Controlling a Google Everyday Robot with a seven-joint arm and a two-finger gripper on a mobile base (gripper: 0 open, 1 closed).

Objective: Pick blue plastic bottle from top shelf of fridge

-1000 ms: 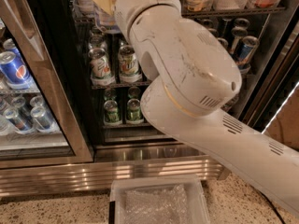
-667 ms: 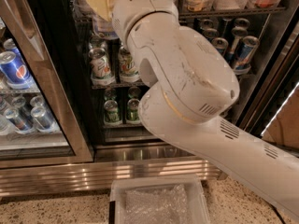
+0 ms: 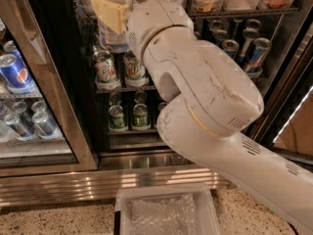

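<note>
The blue plastic bottle (image 3: 113, 36) with a white label reading "TEAS" is at the top left of the camera view, hanging in front of the top shelf (image 3: 234, 11) of the fridge (image 3: 161, 160). My gripper (image 3: 122, 1) is at the top of the view, and its cream fingers (image 3: 110, 12) are closed on the bottle from both sides. The bottle's base is below the shelf rail, in front of the green cans. My big white arm hides the middle of the fridge.
Green cans (image 3: 105, 68) fill the lower racks, and blue-and-silver cans (image 3: 250, 48) stand at the right. A steel-framed glass case with Pepsi cans (image 3: 14, 72) is at the left. A clear plastic bin (image 3: 166, 210) sits on the floor below.
My gripper and arm have moved down and to the right, out from the top shelf, and the bottle has come with them.
</note>
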